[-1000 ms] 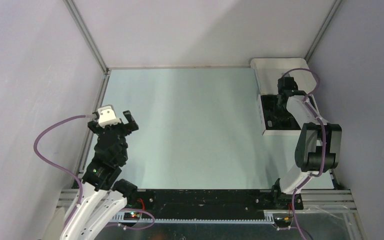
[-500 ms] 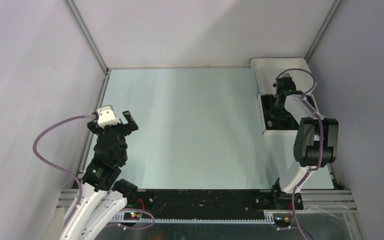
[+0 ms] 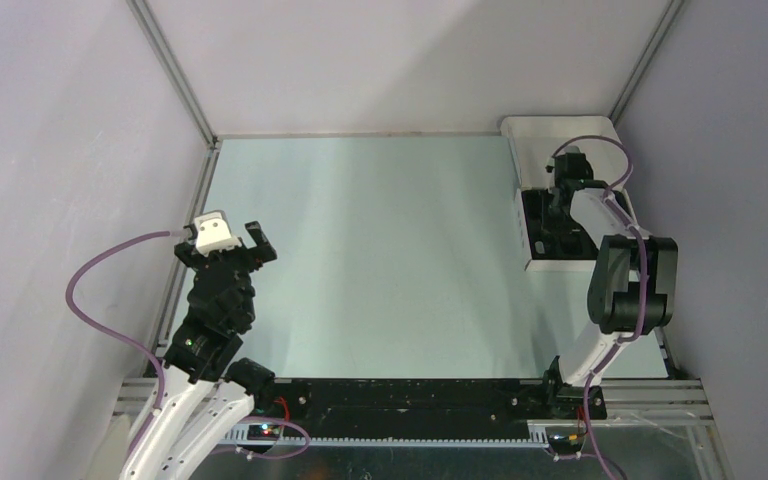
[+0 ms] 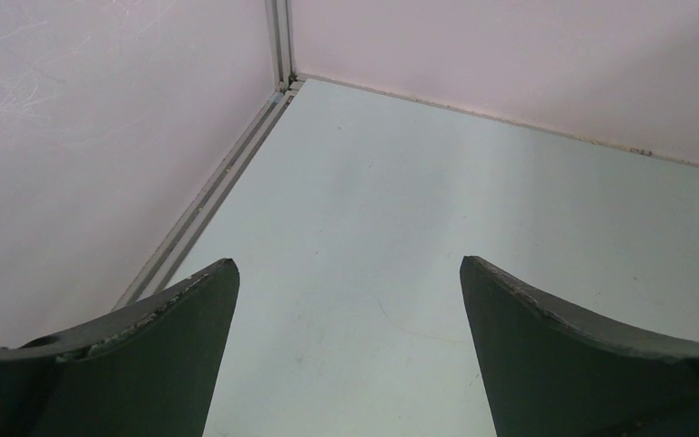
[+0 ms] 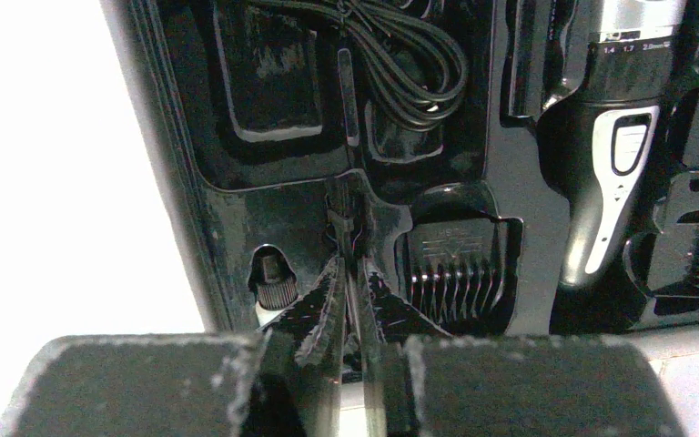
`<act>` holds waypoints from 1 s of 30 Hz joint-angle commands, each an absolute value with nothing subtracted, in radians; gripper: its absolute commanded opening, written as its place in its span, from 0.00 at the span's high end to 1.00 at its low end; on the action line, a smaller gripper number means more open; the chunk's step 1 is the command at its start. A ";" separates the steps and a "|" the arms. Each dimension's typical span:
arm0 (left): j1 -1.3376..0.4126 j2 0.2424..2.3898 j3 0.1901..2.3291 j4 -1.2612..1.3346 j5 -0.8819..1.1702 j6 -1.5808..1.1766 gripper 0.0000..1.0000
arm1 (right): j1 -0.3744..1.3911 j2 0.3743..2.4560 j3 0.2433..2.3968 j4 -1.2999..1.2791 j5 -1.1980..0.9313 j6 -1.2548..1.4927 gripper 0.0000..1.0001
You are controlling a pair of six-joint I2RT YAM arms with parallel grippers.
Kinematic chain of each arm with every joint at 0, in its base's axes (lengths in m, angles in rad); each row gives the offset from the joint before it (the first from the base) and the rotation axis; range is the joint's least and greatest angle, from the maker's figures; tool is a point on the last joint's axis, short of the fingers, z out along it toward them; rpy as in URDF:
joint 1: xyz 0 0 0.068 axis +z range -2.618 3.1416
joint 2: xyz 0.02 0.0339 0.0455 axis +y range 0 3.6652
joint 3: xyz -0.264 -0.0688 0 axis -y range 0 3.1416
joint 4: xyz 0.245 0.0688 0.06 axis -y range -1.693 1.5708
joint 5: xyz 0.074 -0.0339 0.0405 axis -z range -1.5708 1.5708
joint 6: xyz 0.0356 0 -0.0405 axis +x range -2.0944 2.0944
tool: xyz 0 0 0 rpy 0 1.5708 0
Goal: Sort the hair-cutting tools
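My desk (image 3: 360, 260) is a pale green sheet with a soft sheen. At about three o'clock a white box (image 3: 550, 265) sits right beside the right-hand wall (image 3: 730, 150). Its black moulded insert (image 3: 537, 218) is pressed into pockets of different shapes, glossy and a little scuffed seen from my right wrist. The box's white lid (image 3: 535, 140) lies open toward one o'clock, in the far corner. Plain grey walls close off the desk, and metal rails (image 3: 173, 75) rise from its far corners at eleven and one o'clock.

Pale green table (image 3: 380, 260); white box (image 3: 550, 135) far right corner, lid apparently open.
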State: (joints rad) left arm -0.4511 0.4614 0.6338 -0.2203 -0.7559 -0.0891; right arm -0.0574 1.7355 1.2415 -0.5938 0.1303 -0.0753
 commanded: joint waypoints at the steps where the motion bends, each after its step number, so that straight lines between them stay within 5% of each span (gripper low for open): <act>1: -0.446 0.454 0.626 -0.195 -0.756 -0.103 0.02 | -0.064 1.672 1.264 -0.599 0.122 -0.066 0.86; 14: -0.446 0.451 0.626 -0.196 -0.754 -0.103 0.02 | -0.080 1.652 1.264 -0.575 0.103 -0.031 0.80; 30: -0.447 0.451 0.626 -0.194 -0.751 -0.100 0.02 | -0.099 1.748 1.263 -0.535 0.075 -0.005 0.92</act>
